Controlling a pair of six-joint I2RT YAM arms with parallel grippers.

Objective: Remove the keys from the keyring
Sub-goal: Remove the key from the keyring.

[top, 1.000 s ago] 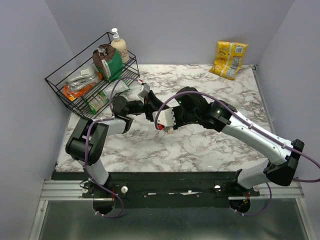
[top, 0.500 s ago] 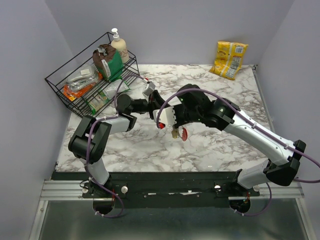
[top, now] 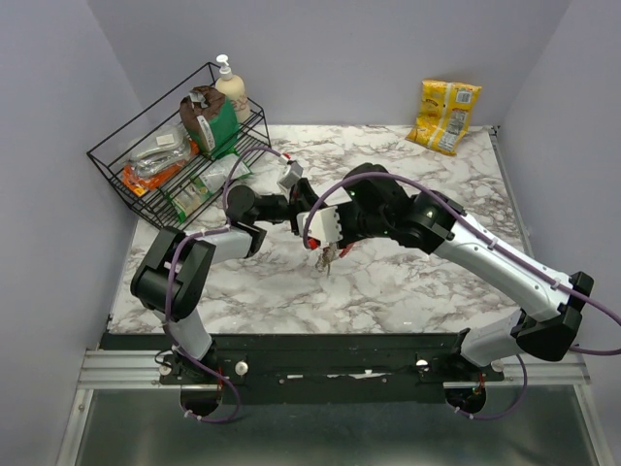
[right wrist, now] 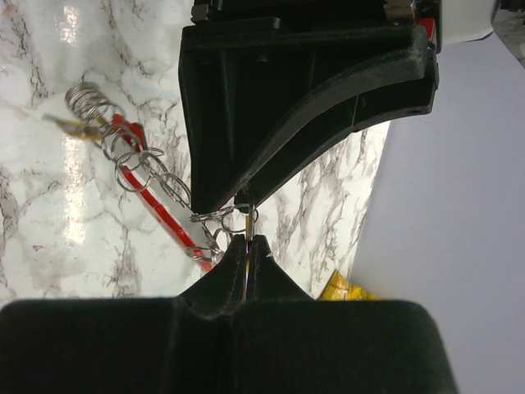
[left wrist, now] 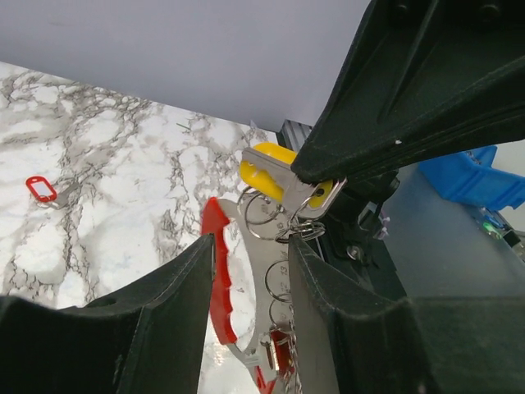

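Observation:
My right gripper [right wrist: 248,240] is shut on a thin key [right wrist: 247,223] seen edge-on; in the left wrist view this is the yellow-headed key [left wrist: 264,169]. Below it hang the small metal rings [left wrist: 261,207] and the keyring's red curved loop [left wrist: 216,283] on a silvery plate [left wrist: 261,271]. My left gripper [left wrist: 253,246] is open, its fingers on either side of that loop and plate. From above, the bunch [top: 328,258] dangles under the right gripper [top: 325,243], and the left gripper [top: 303,216] comes in from the left. A red-tagged key [left wrist: 41,189] lies alone on the marble.
A black wire basket [top: 124,153] full of packets stands at the back left, with a soap bottle [top: 231,87] in it. A yellow bag [top: 444,115] lies at the back right. A metal coil spring [right wrist: 82,98] hangs on the bunch, over the marble table [top: 417,282].
The left gripper has moved up and right to the bunch, and its jaws have narrowed. The hanging bunch swung right, then back under the right gripper.

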